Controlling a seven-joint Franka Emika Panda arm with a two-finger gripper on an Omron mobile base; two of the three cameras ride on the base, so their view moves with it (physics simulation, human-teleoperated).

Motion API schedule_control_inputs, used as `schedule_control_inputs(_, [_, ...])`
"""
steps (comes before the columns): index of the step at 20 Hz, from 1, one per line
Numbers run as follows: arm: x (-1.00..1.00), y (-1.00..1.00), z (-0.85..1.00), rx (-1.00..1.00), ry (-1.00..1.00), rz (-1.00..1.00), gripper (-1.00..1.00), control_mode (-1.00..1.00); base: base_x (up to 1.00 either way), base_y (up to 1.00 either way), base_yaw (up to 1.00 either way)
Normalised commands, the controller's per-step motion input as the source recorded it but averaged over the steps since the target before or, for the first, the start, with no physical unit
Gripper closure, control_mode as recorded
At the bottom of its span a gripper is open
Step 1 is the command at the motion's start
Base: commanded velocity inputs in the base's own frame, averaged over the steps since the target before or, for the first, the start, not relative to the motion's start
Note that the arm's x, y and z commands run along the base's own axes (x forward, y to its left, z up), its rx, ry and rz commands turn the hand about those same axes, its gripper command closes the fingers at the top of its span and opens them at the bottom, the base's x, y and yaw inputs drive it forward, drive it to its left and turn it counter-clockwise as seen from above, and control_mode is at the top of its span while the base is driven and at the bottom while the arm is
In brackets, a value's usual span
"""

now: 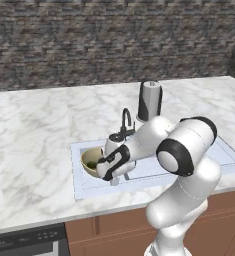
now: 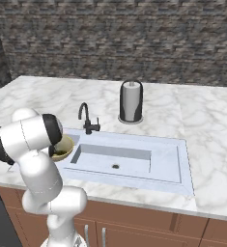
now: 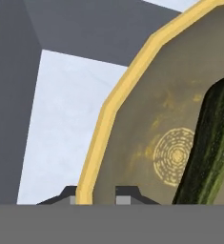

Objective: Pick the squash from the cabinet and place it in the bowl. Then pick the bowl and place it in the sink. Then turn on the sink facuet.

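Note:
The yellowish-tan bowl (image 1: 89,158) sits at the left end of the pale sink (image 1: 154,172), and the dark green squash (image 1: 92,164) lies inside it. My gripper (image 1: 107,170) is at the bowl's right rim. In the hand view the fingertips (image 3: 125,196) straddle the yellow rim of the bowl (image 3: 147,119), and the gripper (image 3: 98,196) is open around it. The squash (image 3: 208,143) lies along the bowl's right side, over the sink floor (image 3: 61,119). The black faucet (image 1: 125,122) stands just behind the bowl. My arm hides part of the bowl (image 2: 64,146). The cabinet is in view.
A paper towel holder (image 1: 150,101) stands on the marble counter behind the sink, right of the faucet (image 2: 86,118). The basin (image 2: 129,159) stretches right of the bowl, with a drain (image 2: 116,166) in its floor. A stone wall closes the back of the counter.

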Motion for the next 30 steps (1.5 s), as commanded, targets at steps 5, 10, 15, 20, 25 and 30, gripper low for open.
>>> schedule_control_inputs(5, [0.02, 0.0, 0.0, 0.0, 0.0, 0.03, -1.0, -1.0, 0.0, 0.0, 0.0])
schedule_control_inputs(10, [0.0, -0.06, 0.19, 0.0, 0.0, 0.01, -1.0, -1.0, 0.0, 0.0, 0.0])
schedule_control_inputs(15, [-0.08, -0.16, 0.72, 0.0, -0.06, 0.0, -1.0, -1.0, 0.0, 0.0, 0.0])
schedule_control_inputs(20, [-0.42, -0.08, 1.0, 0.01, -0.03, 0.0, -1.0, -1.0, 0.0, 0.0, 0.0])
schedule_control_inputs(25, [-0.76, -0.02, 1.0, 0.11, 0.0, 0.0, -1.0, -1.0, 0.0, 0.0, 0.0])
schedule_control_inputs(30, [-0.71, -0.22, 1.0, 0.16, 0.0, 0.0, -1.0, -1.0, 0.0, 0.0, 0.0])
